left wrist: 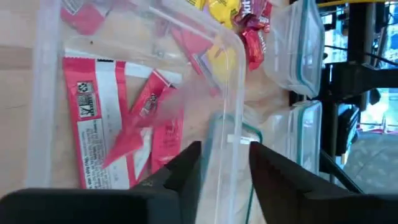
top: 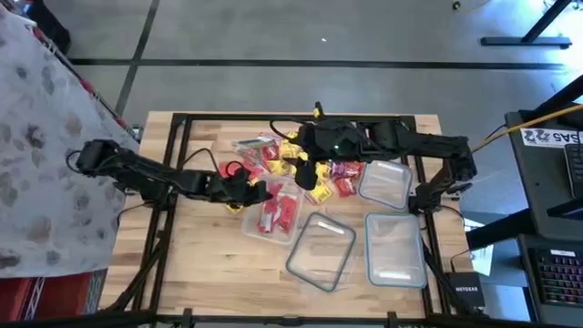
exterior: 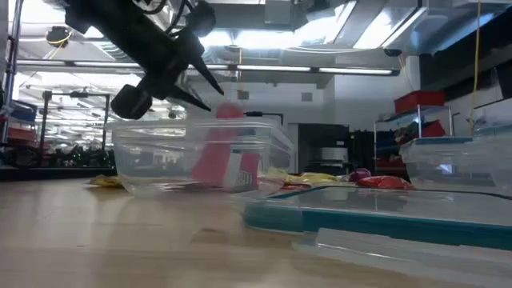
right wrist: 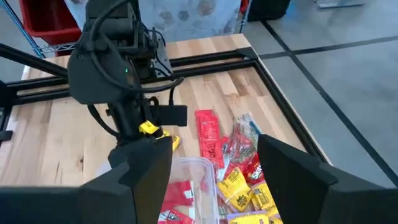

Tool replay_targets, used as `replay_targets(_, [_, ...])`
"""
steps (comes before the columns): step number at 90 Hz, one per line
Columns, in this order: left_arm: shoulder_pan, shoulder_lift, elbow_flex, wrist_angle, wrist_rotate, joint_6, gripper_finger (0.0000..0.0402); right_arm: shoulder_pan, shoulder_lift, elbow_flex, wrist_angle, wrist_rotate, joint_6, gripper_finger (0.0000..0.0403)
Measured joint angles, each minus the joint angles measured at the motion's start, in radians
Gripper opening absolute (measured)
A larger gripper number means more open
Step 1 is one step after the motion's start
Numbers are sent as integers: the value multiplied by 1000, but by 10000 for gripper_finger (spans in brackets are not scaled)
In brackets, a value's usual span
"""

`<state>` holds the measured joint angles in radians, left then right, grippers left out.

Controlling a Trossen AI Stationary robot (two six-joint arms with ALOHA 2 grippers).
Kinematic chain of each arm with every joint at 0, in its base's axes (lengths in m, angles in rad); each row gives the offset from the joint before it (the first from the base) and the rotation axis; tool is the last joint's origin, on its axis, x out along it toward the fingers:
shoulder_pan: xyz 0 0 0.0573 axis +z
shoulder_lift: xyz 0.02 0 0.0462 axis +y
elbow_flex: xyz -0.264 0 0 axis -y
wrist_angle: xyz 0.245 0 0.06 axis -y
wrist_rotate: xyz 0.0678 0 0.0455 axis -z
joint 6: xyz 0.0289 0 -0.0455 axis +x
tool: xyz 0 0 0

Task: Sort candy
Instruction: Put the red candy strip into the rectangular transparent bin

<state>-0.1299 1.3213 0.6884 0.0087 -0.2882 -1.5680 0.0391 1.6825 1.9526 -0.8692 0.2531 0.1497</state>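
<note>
The candy lies as a loose pile of red, yellow and pink wrapped pieces (top: 291,159) at the table's far middle. More red pieces (left wrist: 143,118) lie in a clear container (top: 278,214) just on the near side of the pile. My left gripper (left wrist: 225,171) hovers open above that container. In the low view it hangs clear above the container's rim (exterior: 200,128). My right gripper (right wrist: 217,186) hangs wide open over the pile (right wrist: 239,168), holding nothing.
Three more clear containers stand at the right: one beside the pile (top: 384,182), two nearer the front edge (top: 321,251) (top: 394,248). A black frame (top: 182,118) runs round the tabletop. Bare wood lies at the near left.
</note>
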Motion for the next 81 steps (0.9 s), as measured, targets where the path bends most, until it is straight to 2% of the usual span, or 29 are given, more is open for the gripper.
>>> replay_targets(13, [0, -29, 0, 1, 0, 18, 153, 0, 0, 0, -1, 0, 0, 224])
replay_targets(30, [45, -167, 0, -55, -12, 152, 154, 2, 0, 0, -2, -3, 0, 224])
replay_targets(44, [130, -273, 1, -274, -29, 251, 145, 12, 0, 0, -1, -11, -1, 224])
replay_targets(54, [222, -288, 1, -465, -63, 375, 137, 17, 0, 0, 0, -11, -1, 224])
replay_targets(65, [356, -253, 1, -587, 37, 557, 132, 22, 0, 0, 1, -11, 0, 224])
replay_targets(81, [497, -164, 1, -561, 208, 904, 131, 28, 0, 0, 6, -11, 5, 224])
